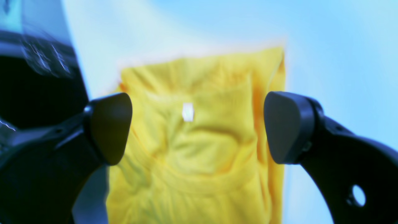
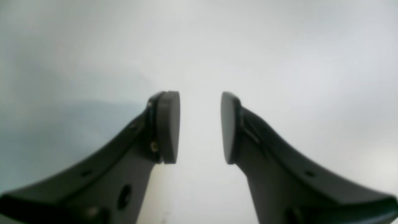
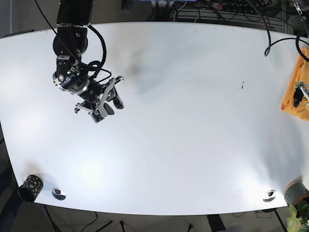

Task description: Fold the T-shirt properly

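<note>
The yellow T-shirt point(image 1: 202, 149) lies folded into a compact rectangle on the white table, with a small white label showing near its middle. In the base view it lies at the table's far right edge point(image 3: 292, 92). My left gripper point(image 1: 197, 124) hovers above the shirt, open and holding nothing, with one finger on each side of it in view. My right gripper point(image 2: 200, 124) is open and empty over bare white table. In the base view it is at the back left point(image 3: 108, 103), far from the shirt.
The white table point(image 3: 183, 135) fills the base view. A black dotted cup point(image 3: 31, 187) stands at the front left corner. Metal discs point(image 3: 59, 193) point(image 3: 269, 195) sit near the front edge. A grey object point(image 3: 295, 192) is at the front right. Cables point(image 3: 270, 29) run along the back.
</note>
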